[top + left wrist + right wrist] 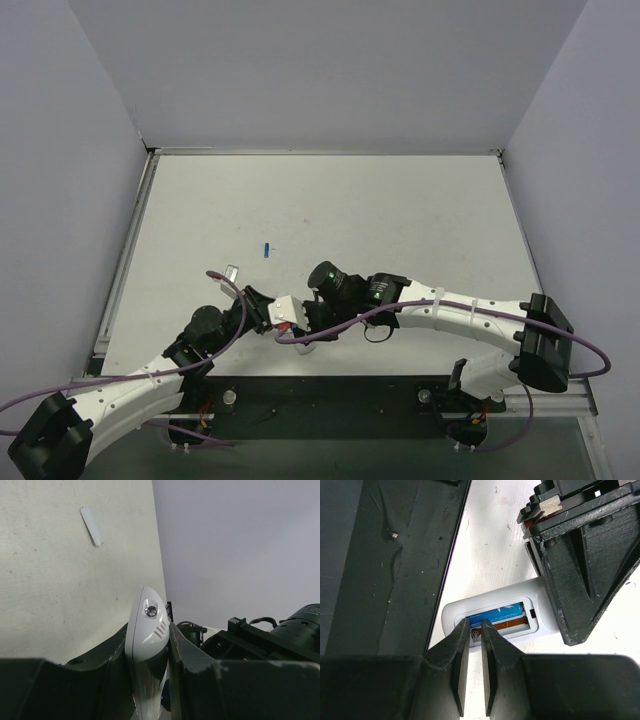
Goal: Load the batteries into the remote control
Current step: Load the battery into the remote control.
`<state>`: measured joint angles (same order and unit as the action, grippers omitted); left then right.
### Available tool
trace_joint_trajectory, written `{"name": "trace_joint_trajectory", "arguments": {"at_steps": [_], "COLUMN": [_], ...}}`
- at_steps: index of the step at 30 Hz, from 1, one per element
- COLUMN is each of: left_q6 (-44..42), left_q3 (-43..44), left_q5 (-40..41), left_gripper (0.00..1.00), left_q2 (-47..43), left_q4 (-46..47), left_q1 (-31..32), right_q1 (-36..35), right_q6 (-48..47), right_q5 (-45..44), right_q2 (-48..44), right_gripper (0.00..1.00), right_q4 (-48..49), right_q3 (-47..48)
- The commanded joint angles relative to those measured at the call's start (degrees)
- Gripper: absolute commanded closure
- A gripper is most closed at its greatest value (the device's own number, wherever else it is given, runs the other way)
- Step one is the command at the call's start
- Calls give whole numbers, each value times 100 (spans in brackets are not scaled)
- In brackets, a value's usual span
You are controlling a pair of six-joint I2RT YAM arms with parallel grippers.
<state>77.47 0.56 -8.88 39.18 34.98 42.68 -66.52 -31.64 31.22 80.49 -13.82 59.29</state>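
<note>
**Remote clamped, one battery seated**

Top view: the left claw (268, 312) holds the remote (290, 312) well above the counter (420, 220), near its front edge. The right claw (312, 318) meets the remote's other end. A loose battery (267, 248) lies on the counter, well apart. A white camera mount sits on the left arm.

Left wrist: the remote (147, 640) stands on edge, pinched between both fingers (112, 655). The loose battery lies flat on the counter.

Right wrist: the remote's bay is open, with a second battery (497, 615) seated in one slot. The right claw (475, 630) is all but closed with nothing visible between its fingers, tips at the bay's end.
</note>
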Motion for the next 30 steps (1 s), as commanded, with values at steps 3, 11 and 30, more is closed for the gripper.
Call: {"name": "trace_joint_trajectory", "arguments": {"at_steps": [3,11,30], "left_q6": [418,-530,-2692], "left_q3": [147,164,1516], "left_q5": [-70,184,2118], "left_gripper": [100,100,100], "left_q2": [-253,-507,-2282], "left_q4": [1116,22,-4621], "left_q1": [109,39,-989], "right_q1": [-72,-98,1440], "right_q6": [140,632,4411], "right_q5": [-160,-458,-2463], "right_q2": [309,81,-281], "right_gripper": [90,85,40], "right_q4": [820,758,1400], "right_q3": [-119,83,319]}}
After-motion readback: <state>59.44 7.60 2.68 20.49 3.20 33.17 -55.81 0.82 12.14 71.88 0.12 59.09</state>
